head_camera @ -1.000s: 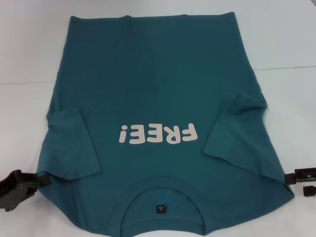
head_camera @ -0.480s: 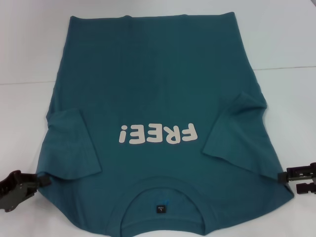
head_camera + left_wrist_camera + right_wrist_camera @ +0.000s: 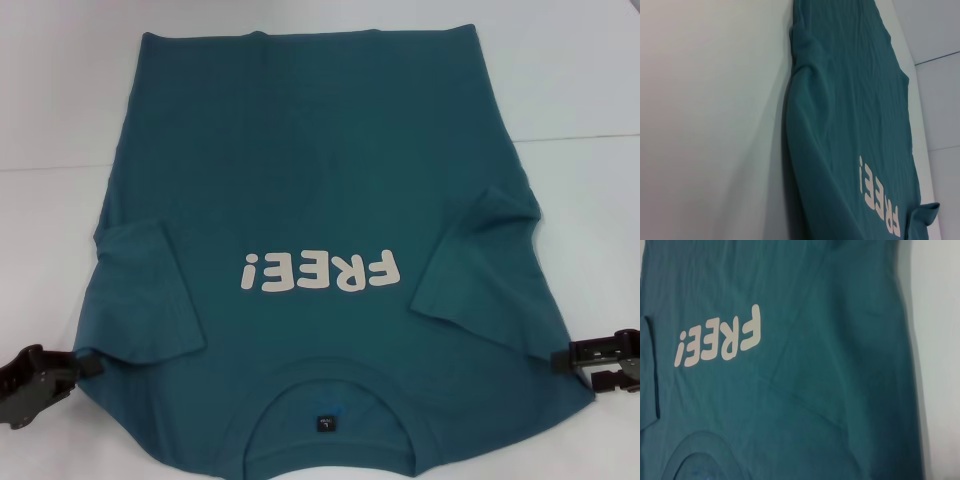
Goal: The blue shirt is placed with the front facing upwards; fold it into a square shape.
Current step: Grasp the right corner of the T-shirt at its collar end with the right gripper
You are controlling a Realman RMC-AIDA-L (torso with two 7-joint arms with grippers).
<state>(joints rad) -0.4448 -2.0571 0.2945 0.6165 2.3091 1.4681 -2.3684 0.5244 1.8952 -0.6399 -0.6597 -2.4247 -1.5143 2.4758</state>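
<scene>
On the white table [image 3: 590,90] the blue shirt [image 3: 310,180] lies flat, front up, collar [image 3: 330,395] nearest the robot and hem at the far end, so the white "FREE!" print [image 3: 318,270] reads upside down in the head view. Both short sleeves are folded in over the body, left one [image 3: 150,290] and right one [image 3: 480,265]. Small dark neck label [image 3: 326,423] sits inside the collar. Left gripper [image 3: 85,362] is low at the shirt's near left edge, by the shoulder, tip at the fabric; fingers look close together, but whether they pinch cloth cannot be told. Right gripper [image 3: 572,357] is at the near right edge by the other shoulder, tip at the fabric edge; its fingers are fully open. Left wrist view shows the shirt's side edge [image 3: 790,150] lying on the table, slightly rumpled. Right wrist view is filled with shirt and print [image 3: 720,337].
</scene>
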